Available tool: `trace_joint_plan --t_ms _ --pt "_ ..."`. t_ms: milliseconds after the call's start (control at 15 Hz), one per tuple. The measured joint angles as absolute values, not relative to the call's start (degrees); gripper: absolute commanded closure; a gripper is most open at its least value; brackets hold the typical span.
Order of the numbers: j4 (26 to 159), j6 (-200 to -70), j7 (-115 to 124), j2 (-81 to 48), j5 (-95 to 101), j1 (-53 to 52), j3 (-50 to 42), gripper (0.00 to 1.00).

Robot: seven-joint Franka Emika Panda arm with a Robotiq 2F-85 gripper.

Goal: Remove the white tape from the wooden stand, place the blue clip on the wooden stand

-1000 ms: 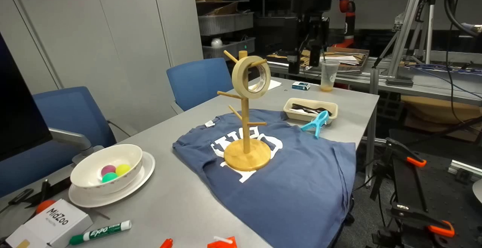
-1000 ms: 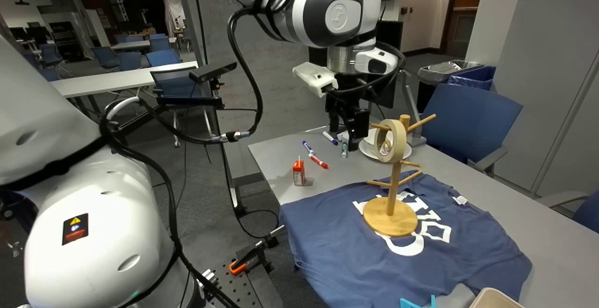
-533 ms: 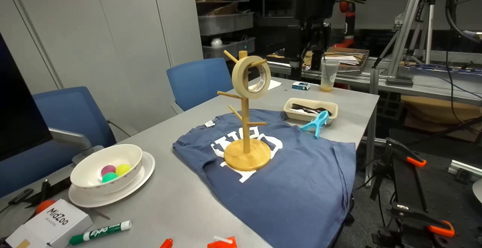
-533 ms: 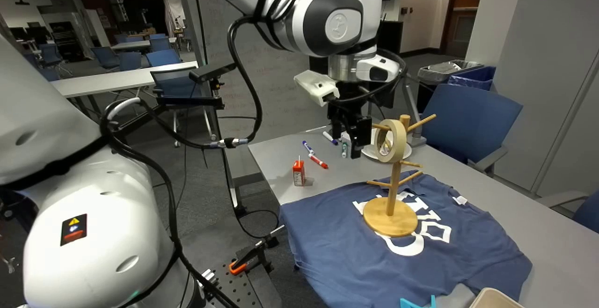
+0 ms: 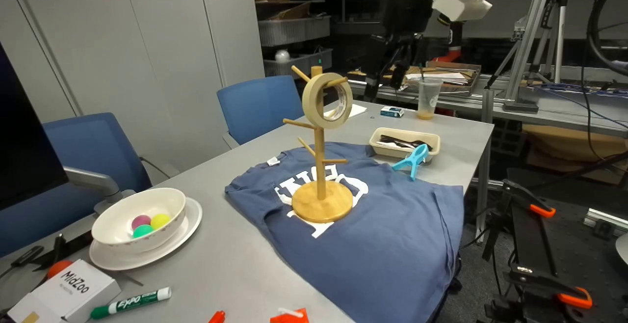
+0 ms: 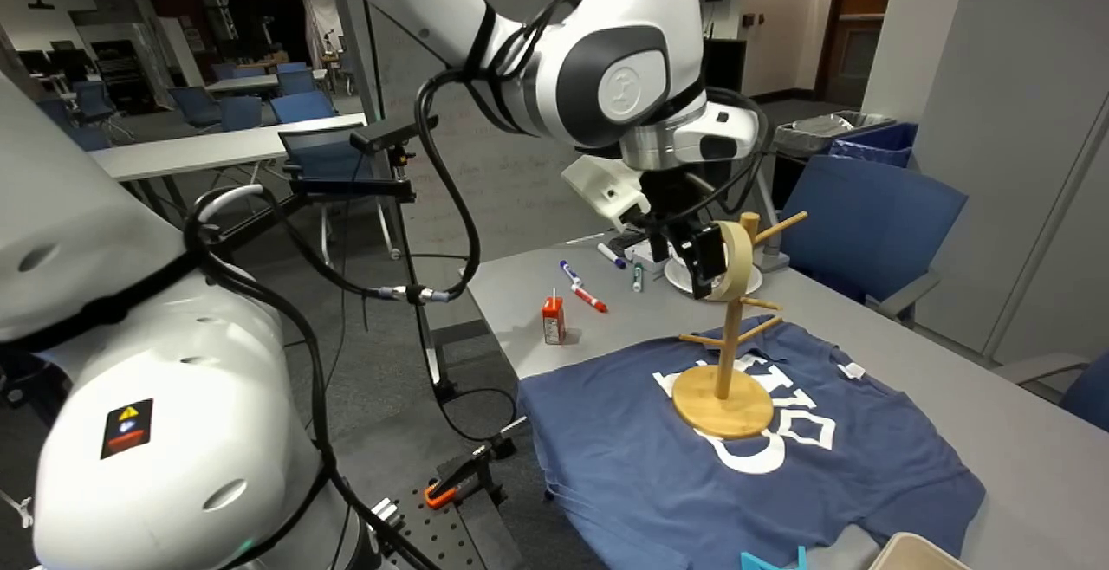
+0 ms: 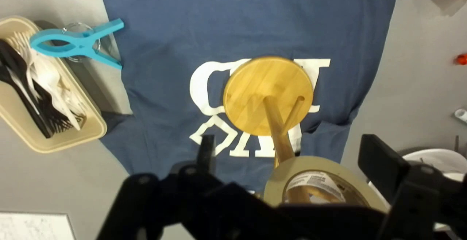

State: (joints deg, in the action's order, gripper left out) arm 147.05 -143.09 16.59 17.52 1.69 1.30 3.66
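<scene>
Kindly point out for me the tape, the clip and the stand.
Tape (image 5: 310, 102): in an exterior view, on its cream ring.
Clip (image 7: 82, 45): in the wrist view, on its middle.
Stand (image 5: 320, 150): in an exterior view, on its pole.

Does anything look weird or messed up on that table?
Yes, two things: the wooden stand rests on a T-shirt instead of directly on the table, and the blue clip sits askew, one end over the rim of the cutlery tray. I see no spills or damage.

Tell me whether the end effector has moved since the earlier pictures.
Yes. Against the wooden stand in an exterior view, the end effector has shifted toward the masking tape roll, now partly hiding it.
</scene>
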Motion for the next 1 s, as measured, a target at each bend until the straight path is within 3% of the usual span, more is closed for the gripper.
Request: trace_joint_plan --t_ms 467,1000 --pt "152.6 -159.7 16.3 17.9 3.7 4.3 3.6 0.00" --pt "153.1 -162.4 16.3 16.4 3.7 4.6 3.5 0.00"
